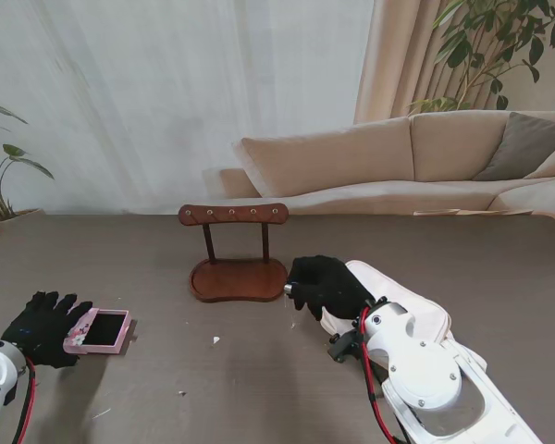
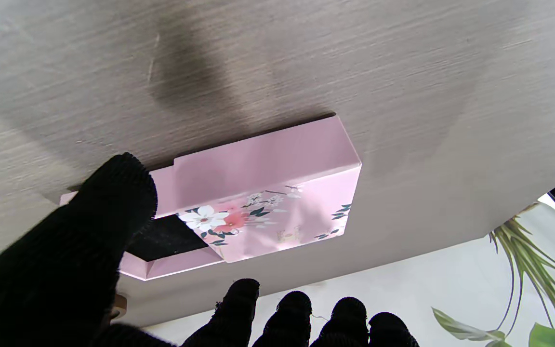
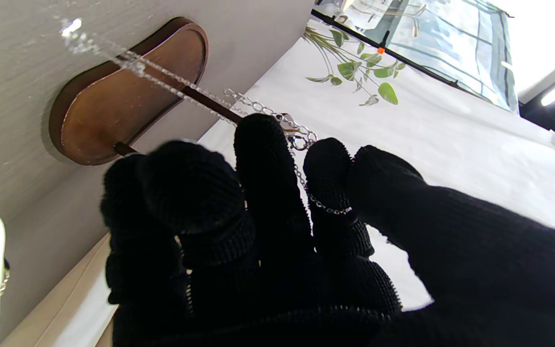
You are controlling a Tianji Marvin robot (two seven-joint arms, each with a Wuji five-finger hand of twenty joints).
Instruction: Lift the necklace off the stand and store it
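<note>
Stand view: right hand (image 1: 326, 285) curled just right of wooden stand (image 1: 238, 254), pink box (image 1: 99, 331) well left of stand, touching spread left hand (image 1: 44, 326).
Left wrist: box (image 2: 253, 193) open, nothing gripped.
Right wrist: necklace (image 3: 277, 120) looped over closed fingers (image 3: 268, 159), chain trailing toward stand base (image 3: 128, 91).
</note>
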